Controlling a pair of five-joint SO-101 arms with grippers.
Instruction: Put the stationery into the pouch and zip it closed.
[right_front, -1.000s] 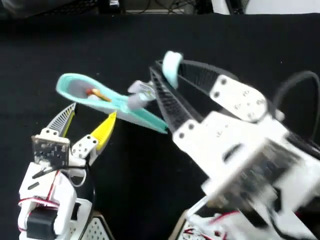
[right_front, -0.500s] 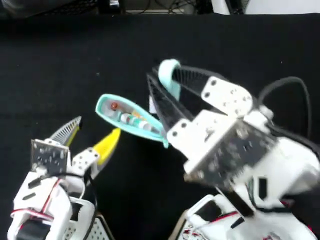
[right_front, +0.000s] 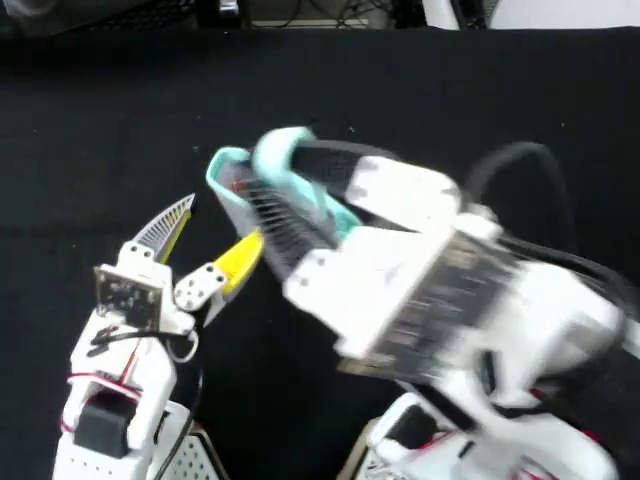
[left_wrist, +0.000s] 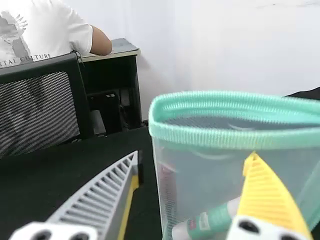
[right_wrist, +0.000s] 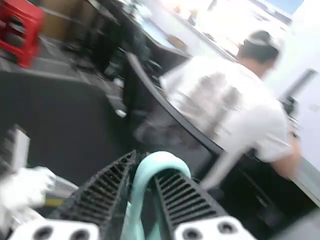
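**Right gripper clamped on pouch, left gripper open beside it**

The right gripper (right_front: 268, 188) was closed on the teal strap loop of the pouch (right_front: 226, 168). The left gripper (right_front: 213, 236), fingers apart, sat just beside the pouch's mesh wall. Stationery (left_wrist: 204, 220) lay inside. Half a second earlier the pouch was in about the same place; both grippers had since closed in. From above, the right arm (right_front: 420, 270) hid most of the pouch over the black table (right_front: 100, 120).
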